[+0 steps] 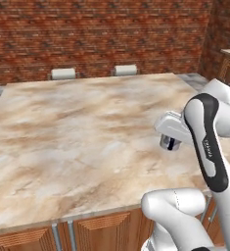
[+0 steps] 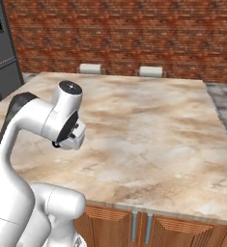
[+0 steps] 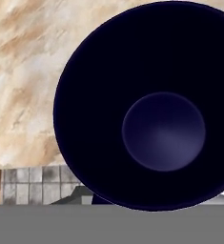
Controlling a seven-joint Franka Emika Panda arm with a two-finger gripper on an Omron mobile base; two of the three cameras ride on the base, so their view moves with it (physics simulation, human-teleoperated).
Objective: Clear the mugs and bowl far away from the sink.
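The hand view looks into a dark blue mug [image 3: 151,105] close under the camera, above the table [image 3: 23,71]. Base views show the arm [image 1: 207,142]; its jaws are apart.

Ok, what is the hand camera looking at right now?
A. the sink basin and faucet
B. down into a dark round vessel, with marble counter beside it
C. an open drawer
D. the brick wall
B: the hand view looks into the dark blue vessel, with a round inner floor and curved walls, and the marble counter shows beside it.
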